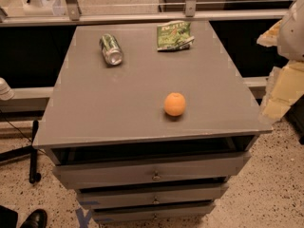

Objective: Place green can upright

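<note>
The green can [110, 49] lies on its side at the back left of the grey cabinet top [118, 99], with its silver end facing the camera. My gripper [280, 91] shows as pale cream parts at the right edge of the view, beside and off the cabinet's right side. It is far from the can and touches nothing that I can see.
An orange [175, 104] sits on the top, front right of centre. A flat green-and-white snack bag [174, 35] lies at the back, right of the can. The cabinet has drawers [152, 172] below. A shoe [32, 218] and a stand base [33, 151] are on the floor at left.
</note>
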